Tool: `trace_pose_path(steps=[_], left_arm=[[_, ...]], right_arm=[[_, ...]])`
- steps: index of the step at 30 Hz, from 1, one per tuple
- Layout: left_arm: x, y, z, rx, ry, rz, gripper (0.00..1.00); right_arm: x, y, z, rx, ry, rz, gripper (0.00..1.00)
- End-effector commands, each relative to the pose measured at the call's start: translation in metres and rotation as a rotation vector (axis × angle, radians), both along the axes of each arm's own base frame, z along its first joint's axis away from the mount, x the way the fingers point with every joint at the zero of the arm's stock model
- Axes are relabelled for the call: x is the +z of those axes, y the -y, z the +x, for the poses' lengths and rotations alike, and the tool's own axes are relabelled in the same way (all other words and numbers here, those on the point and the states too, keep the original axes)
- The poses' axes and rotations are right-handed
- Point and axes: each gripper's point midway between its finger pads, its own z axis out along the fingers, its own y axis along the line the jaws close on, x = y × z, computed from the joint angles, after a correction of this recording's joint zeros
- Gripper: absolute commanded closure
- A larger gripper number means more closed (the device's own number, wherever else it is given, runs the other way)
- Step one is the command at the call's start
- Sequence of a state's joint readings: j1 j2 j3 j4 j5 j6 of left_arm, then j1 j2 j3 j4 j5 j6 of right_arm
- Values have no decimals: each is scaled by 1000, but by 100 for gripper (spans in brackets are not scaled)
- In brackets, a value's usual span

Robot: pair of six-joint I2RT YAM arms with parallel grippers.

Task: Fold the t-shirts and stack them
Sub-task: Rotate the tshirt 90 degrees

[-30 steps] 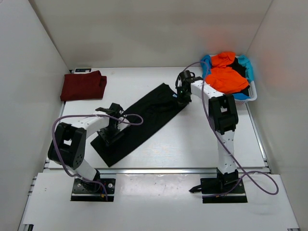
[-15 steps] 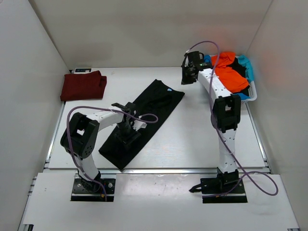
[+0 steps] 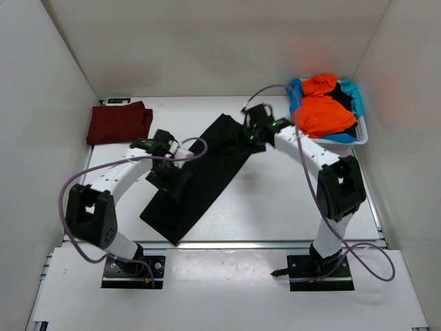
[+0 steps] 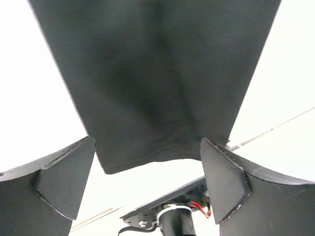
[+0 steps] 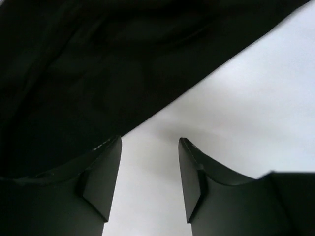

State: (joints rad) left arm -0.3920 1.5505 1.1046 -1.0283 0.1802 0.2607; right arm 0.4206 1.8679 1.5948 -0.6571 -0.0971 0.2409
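Note:
A black t-shirt point(image 3: 207, 172), folded into a long strip, lies diagonally across the table's middle. My left gripper point(image 3: 167, 178) hovers at the strip's left edge. In the left wrist view it point(image 4: 147, 142) stands open and empty, with the black t-shirt point(image 4: 157, 73) and its near end ahead. My right gripper point(image 3: 252, 134) is at the strip's far right end. Its jaws point(image 5: 149, 139) are open over bare table, the black t-shirt point(image 5: 98, 64) just up-left of them. A folded dark red t-shirt point(image 3: 118, 122) lies at the back left.
A white lattice basket point(image 3: 362, 134) at the back right holds an orange t-shirt point(image 3: 322, 114), a light blue one point(image 3: 295, 93) and black cloth. White walls enclose the table on three sides. A small dark tag point(image 3: 116, 101) lies behind the red shirt.
My right arm went up toward the basket, came back above the strip's far end and opened. My left gripper opened wider and moved up. The strip's far end shifted left.

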Motion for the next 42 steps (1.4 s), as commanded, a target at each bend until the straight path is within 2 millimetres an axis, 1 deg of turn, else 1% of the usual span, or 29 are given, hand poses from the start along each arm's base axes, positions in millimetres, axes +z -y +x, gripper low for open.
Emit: trace_pose_path(steps=[1, 2, 3, 4, 5, 6, 7, 9, 10, 12, 13, 14, 16, 18, 19, 21, 23, 24, 25, 26, 28, 29, 30, 31, 33, 35, 40, 41, 42], left_arm=[[35, -40, 32, 149, 163, 34, 1], [38, -47, 36, 184, 192, 46, 1], [43, -64, 45, 229, 248, 89, 2], [40, -77, 45, 283, 249, 141, 1], [38, -81, 44, 308, 256, 162, 2], [37, -91, 45, 337, 262, 195, 2], [33, -100, 43, 364, 252, 216, 1], [31, -115, 42, 417, 252, 255, 1], [28, -122, 42, 446, 237, 263, 1], [24, -126, 44, 502, 203, 233, 1], [22, -122, 44, 526, 175, 188, 2], [20, -115, 44, 540, 160, 147, 2], [19, -104, 36, 544, 134, 114, 1], [19, -99, 32, 531, 152, 100, 1], [16, -98, 28, 530, 159, 100, 1], [11, -102, 21, 552, 145, 104, 1], [-2, -102, 11, 569, 101, 99, 1], [-3, -105, 10, 576, 103, 111, 1], [-2, -106, 10, 577, 108, 116, 1], [-3, -107, 8, 575, 94, 121, 1], [-7, -101, 8, 561, 75, 104, 2], [-12, -95, 7, 548, 51, 91, 1], [-15, -92, 6, 537, 28, 89, 2], [-17, -91, 6, 545, 19, 80, 2], [-19, -94, 8, 573, -6, 68, 1], [-22, -98, 9, 589, -28, 62, 1], [-26, -94, 9, 579, 6, 45, 2], [-26, -93, 8, 575, 13, 43, 1], [-24, -93, 11, 572, 42, 50, 1]], right_arm=[[17, -51, -61, 102, 34, 94, 52], [21, -59, -79, 102, 43, 134, 49], [34, -67, -92, 101, 57, 187, 48], [27, -69, -100, 81, 55, 207, 47], [29, -75, -112, 105, 74, 227, 45], [41, -83, -122, 115, 110, 244, 44], [40, -82, -126, 92, 112, 248, 43], [36, -101, -150, 99, 88, 295, 43], [26, -105, -159, 63, 52, 324, 43], [16, -128, -187, 70, 19, 377, 42], [2, -134, -199, 49, -6, 358, 42], [-1, -139, -205, 34, -31, 366, 42], [-20, -153, -229, 39, -109, 327, 41], [-24, -163, -244, 36, -144, 313, 38], [-33, -164, -249, 20, -165, 290, 35], [-35, -170, -254, -15, -191, 292, 31], [-48, -177, -260, -63, -252, 305, 23], [-42, -186, -261, -71, -254, 334, 22], [-51, -193, -267, -67, -269, 317, 21], [-55, -201, -262, -101, -278, 310, 21], [-45, -226, -267, -104, -285, 311, 21], [-62, -227, -270, -124, -298, 255, 21], [-49, -243, -265, -131, -288, 275, 21], [-57, -247, -269, -142, -303, 214, 20], [-69, -250, -270, -208, -352, 154, 21], [-90, -247, -281, -258, -412, 99, 23], [-92, -247, -287, -309, -382, 35, 24], [-84, -253, -287, -306, -373, 37, 24], [-92, -253, -286, -306, -375, 11, 23]])
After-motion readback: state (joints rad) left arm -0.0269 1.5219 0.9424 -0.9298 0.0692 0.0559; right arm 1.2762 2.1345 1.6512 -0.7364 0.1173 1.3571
